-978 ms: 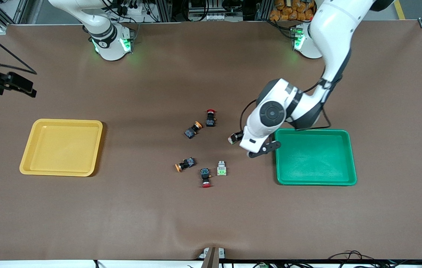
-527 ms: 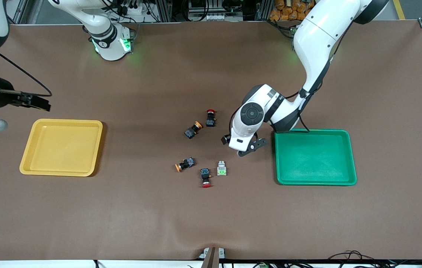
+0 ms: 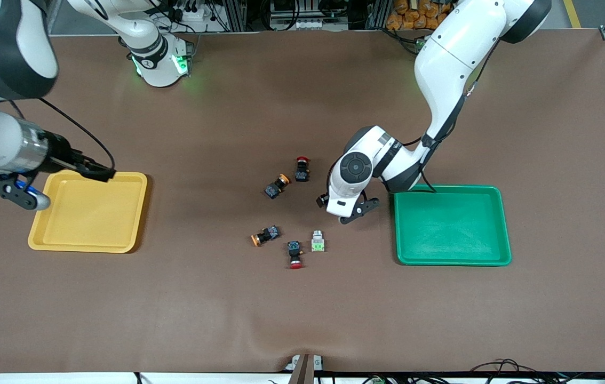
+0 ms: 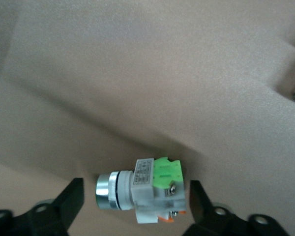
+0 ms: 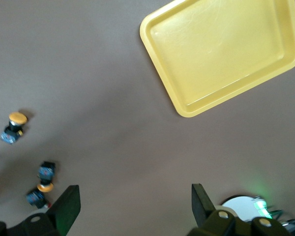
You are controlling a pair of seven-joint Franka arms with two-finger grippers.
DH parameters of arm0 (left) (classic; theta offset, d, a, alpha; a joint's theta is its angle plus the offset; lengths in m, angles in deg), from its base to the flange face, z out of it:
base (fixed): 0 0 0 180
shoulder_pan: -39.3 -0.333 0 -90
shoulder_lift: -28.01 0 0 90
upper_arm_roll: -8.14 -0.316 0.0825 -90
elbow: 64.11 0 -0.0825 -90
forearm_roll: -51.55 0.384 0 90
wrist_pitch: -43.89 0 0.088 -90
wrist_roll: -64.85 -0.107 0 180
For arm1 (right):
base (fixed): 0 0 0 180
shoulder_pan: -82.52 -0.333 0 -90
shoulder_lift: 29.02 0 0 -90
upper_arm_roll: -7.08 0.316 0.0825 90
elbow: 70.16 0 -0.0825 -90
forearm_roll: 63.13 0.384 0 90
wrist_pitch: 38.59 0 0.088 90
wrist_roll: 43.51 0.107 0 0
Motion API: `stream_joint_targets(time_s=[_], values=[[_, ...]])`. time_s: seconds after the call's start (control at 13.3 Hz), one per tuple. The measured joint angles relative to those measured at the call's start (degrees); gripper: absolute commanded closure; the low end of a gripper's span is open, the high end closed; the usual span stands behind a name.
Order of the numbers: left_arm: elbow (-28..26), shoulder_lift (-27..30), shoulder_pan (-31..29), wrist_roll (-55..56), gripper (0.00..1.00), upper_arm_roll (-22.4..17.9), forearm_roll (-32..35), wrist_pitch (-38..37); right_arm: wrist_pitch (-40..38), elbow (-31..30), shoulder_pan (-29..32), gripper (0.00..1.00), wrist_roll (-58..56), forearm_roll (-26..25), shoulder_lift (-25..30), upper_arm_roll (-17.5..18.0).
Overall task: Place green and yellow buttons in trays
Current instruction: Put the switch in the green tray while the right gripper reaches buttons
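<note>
Grey-green boxy button [image 4: 150, 189], chrome collar

Two trays [image 3: 89, 176], two green buttons [image 3: 318, 241], two yellow [image 3: 265, 235], two red [image 3: 295, 254].

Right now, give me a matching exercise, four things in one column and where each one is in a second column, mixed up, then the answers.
1. left gripper
2. right gripper
3. green tray
4. red-capped button

A. toward the left arm's end of the table, nothing in it
B. open, either side of a green button lying on the table
C. farthest from the front camera of the loose buttons
D. open, up over the table by the yellow tray

Pairs: 1-B, 2-D, 3-A, 4-C
</note>
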Motion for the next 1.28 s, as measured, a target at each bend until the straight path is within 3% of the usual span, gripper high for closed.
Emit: stream_joint_targets(time_s=[0.38,0.75,0.83,0.9,0.98,1.28], values=[[1.39,1.69,-1.78,0.08,1.0,-0.68,3.65,-2.18,6.0,-2.49,-2.76,0.0,17.93,0.32,-1.39,3.68],[1.8,10.19,-14.41,-13.81,1.0,-1.08,4.78,-13.96,17.49,-10.2,-5.22,0.0,31.78,0.34,-1.98,7.43],[1.48,10.5,-17.19,-16.64,0.75,-1.11,4.79,-14.55,19.25,-11.29,-6.0,0.0,34.03,0.34,-2.03,7.75],[0.83,10.46,-19.79,-19.08,0.25,-1.13,4.79,-14.65,20.66,-12.16,-7.11,0.0,36.25,0.36,-2.2,7.98],[-0.15,10.25,-22.05,-21.24,0.0,-1.1,4.79,-14.62,21.91,-12.74,-8.27,0.0,38.7,0.37,-2.72,8.49],[-1.08,9.87,-22.94,-21.56,0.0,0.54,4.77,-14.36,29.55,-13.72,-9.8,0.0,47.08,0.25,-7.41,12.68]])
